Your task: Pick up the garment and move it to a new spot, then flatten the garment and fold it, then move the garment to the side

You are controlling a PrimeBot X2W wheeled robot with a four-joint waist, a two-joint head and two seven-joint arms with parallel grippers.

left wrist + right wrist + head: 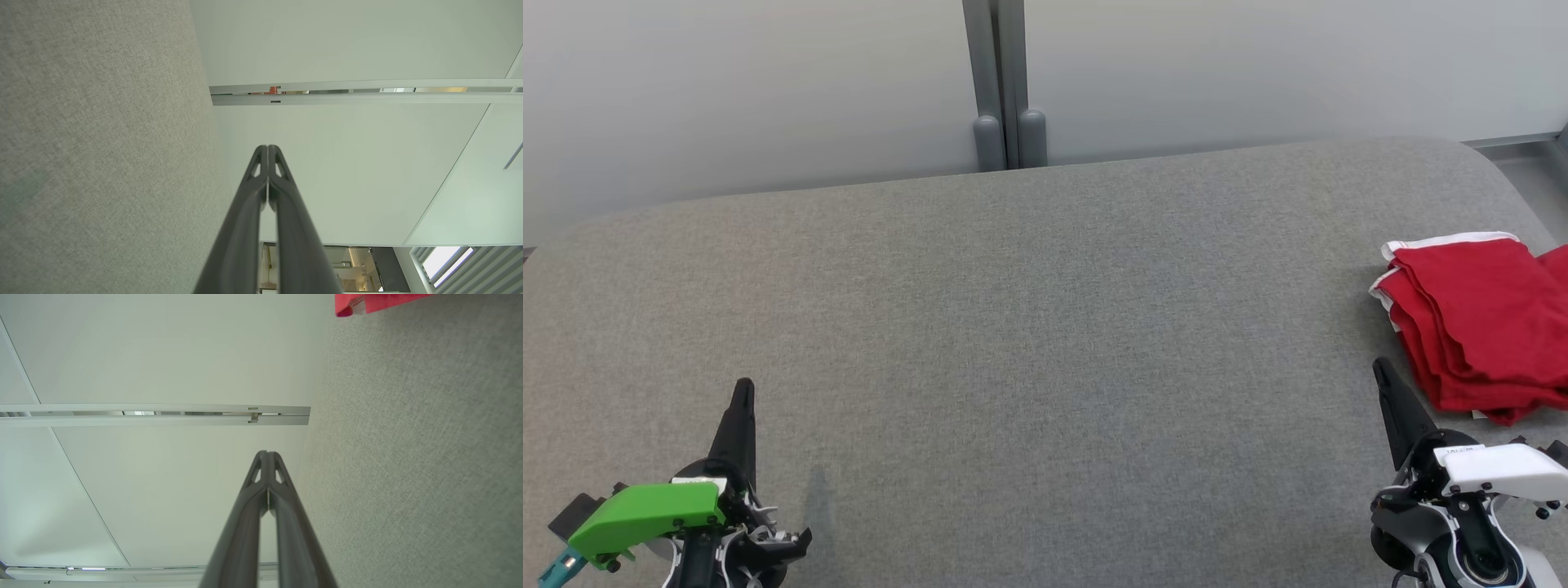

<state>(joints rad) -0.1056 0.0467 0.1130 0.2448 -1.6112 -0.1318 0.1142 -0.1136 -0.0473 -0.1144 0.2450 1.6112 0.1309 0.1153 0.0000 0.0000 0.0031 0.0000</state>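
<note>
Hovering low, left arm (686, 514), right arm (1462, 482) point forward, jaws pressed together, empty; folded garment (1478, 327) near right.

Grey fabric surface (1045, 310), pale wall panels (727, 90), grey upright post (996, 57) with 2 rounded caps

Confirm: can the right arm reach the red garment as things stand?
Probably yes: the right gripper, shut, sits close beside the red garment, with nothing between them on the grey surface. It must open first.
</note>
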